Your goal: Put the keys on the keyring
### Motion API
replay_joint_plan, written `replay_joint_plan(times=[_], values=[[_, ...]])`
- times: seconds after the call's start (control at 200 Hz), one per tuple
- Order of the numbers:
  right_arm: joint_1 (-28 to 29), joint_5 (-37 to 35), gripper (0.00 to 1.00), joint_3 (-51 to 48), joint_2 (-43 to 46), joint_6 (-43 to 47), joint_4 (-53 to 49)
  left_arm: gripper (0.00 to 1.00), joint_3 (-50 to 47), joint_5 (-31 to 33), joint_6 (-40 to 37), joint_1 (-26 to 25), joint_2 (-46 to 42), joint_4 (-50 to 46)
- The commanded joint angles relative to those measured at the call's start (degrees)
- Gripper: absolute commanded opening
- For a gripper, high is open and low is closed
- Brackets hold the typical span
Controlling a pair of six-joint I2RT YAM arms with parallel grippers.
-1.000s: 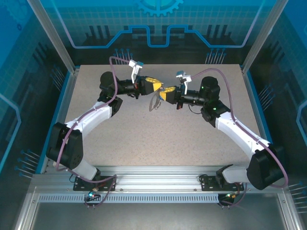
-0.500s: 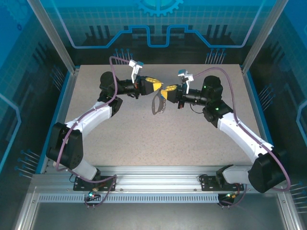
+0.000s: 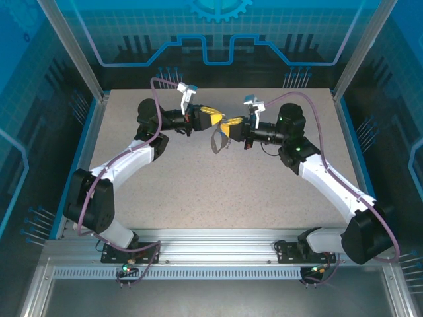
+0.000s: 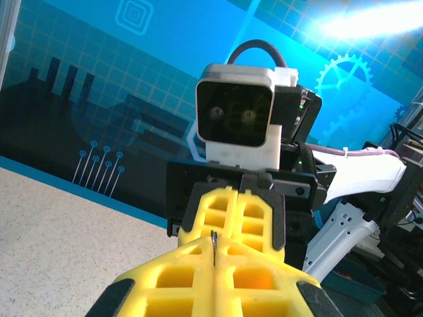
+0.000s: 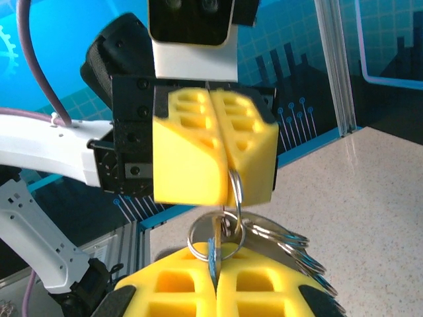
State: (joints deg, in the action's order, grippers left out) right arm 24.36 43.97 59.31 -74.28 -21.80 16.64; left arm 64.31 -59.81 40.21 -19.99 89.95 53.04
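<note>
Two grippers meet tip to tip above the table, key held against keyring.

Blue walls (image 3: 218, 39) and a metal frame (image 3: 73, 49) enclose the speckled table (image 3: 198, 191); the arms reach in from the near edge and meet in the air over its far half. The left gripper (image 3: 218, 119) is pinched shut on the top ring of the keyring (image 5: 235, 188); its dark strap (image 3: 215, 140) dangles below the tips. The right gripper (image 3: 227, 125) is clamped on the key (image 5: 213, 259), blue head between its pads, blade up across a silver ring (image 5: 198, 246); whether it is threaded I cannot tell. Coiled rings (image 5: 281, 239) fan out beside it. The grippers block most of the key and rings from the left wrist view.
</note>
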Motion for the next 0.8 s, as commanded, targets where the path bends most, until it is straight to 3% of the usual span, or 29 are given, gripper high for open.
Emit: replay_joint_plan(times=[0.0,0.795], values=[[0.64,-0.80,0.00,-1.95,0.89,0.01,0.52,0.00,0.55,0.10,-0.30,-0.41,-1.36,2.22],[-2.69,-2.62,0.00,0.75,3.49,4.24,-7.83,0.00,0.50,-0.30,-0.57,-0.40,-1.62,1.78]])
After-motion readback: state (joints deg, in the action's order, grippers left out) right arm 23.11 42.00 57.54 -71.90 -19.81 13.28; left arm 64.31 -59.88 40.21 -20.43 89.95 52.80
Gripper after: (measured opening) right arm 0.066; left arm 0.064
